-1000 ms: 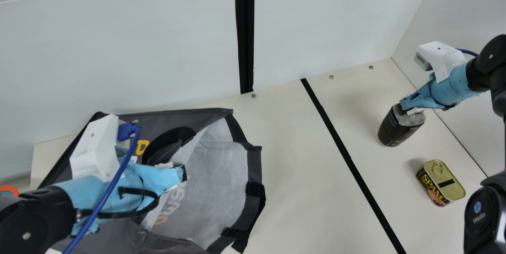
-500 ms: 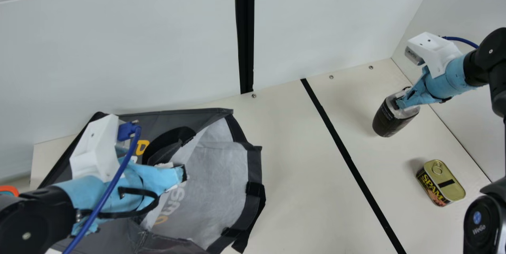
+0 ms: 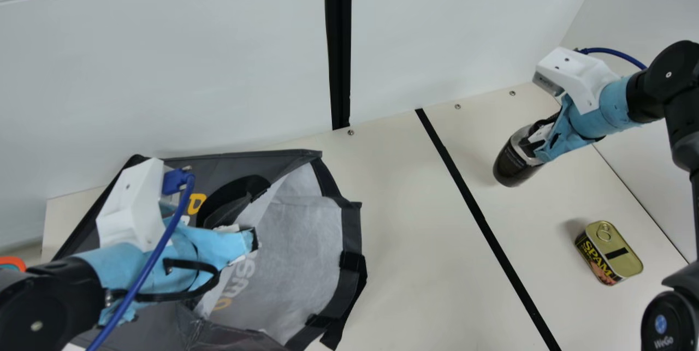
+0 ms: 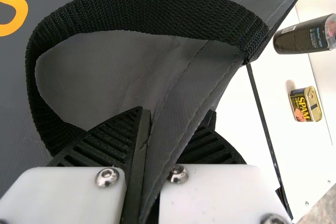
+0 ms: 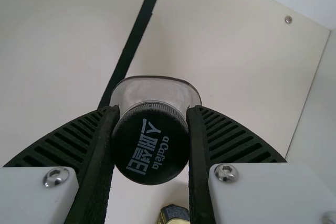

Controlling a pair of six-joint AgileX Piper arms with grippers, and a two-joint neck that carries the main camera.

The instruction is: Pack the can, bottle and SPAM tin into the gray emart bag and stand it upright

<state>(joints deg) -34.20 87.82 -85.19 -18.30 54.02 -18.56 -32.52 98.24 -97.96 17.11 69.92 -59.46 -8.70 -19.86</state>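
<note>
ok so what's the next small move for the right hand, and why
I'd probably have the right hand carry the bottle across the black line toward the gray bag: it grips the bottle by its cap, the left hand grips the bag's edge, and the open mouth faces the bottle's side.

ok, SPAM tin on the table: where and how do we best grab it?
I'd come straight down from above and pinch the SPAM tin across its narrower width, on the two long side walls. It sits flat, lid up, with nothing beside those walls. I'd keep off the ring pull near one end.
</note>
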